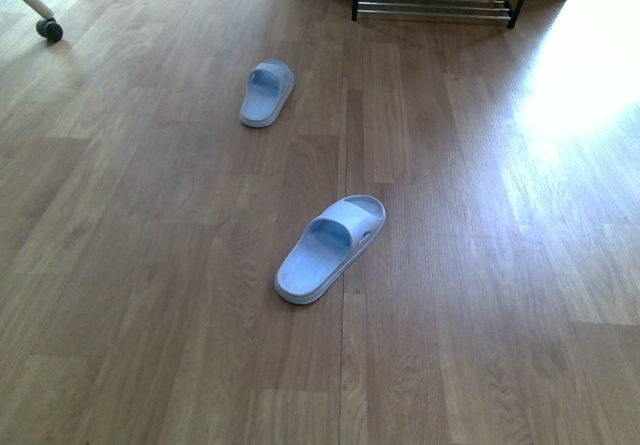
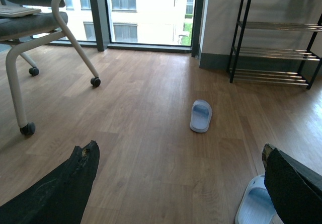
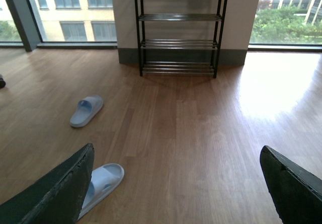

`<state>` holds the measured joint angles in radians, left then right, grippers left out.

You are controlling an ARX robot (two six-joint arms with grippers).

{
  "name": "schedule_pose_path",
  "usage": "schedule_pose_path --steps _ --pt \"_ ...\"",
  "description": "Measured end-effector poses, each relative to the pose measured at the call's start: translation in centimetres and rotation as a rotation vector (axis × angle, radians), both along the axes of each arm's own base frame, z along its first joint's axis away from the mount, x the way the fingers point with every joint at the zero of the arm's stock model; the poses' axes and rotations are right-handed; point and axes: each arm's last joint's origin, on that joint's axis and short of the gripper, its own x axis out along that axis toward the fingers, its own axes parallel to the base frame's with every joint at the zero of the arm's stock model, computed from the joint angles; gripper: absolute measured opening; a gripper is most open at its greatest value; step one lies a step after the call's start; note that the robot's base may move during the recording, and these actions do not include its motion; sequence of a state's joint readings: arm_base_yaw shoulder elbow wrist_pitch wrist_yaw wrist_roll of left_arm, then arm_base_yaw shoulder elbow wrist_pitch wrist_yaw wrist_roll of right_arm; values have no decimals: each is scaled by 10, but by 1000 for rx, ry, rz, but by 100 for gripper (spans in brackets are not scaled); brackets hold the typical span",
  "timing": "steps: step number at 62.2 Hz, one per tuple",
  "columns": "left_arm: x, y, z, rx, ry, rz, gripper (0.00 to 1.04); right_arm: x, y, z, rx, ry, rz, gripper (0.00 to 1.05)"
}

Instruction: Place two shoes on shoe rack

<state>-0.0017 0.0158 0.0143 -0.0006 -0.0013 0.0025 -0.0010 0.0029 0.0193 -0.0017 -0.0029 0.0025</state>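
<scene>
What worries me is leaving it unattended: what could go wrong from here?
The near slide and far slide lie apart, so each needs its own approach. The shoe rack has thin bars with gaps, so a slide set crookedly could tip through. The chair caster stands left of the far slide; an arm might clip it.

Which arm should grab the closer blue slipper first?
Probably right, only just. The nearer pale blue slide lies slightly right of the middle in the front view, close to the open right pincer. The farther slide lies more to the left, which suits the left pincer.
</scene>
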Motion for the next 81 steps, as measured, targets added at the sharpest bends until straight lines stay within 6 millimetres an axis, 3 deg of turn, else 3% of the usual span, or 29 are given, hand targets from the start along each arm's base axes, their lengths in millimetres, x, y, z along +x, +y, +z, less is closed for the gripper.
schedule_pose_path --steps 58,63,67,74,77,81 --pt "0 0 0 0 0 -2 95 0 0 0 0 1 -3 95" --pt "2 -1 1 -76 214 231 95 0 0 0 0 0 -3 95" --pt "17 0 9 -79 325 462 95 0 0 0 0 0 -3 95" --pt "62 3 17 -68 396 511 95 0 0 0 0 0 -3 95" --pt "97 3 6 -24 502 449 95 0 0 0 0 0 -3 95" --pt "141 1 -30 95 694 358 95 0 0 0 0 0 -2 95"
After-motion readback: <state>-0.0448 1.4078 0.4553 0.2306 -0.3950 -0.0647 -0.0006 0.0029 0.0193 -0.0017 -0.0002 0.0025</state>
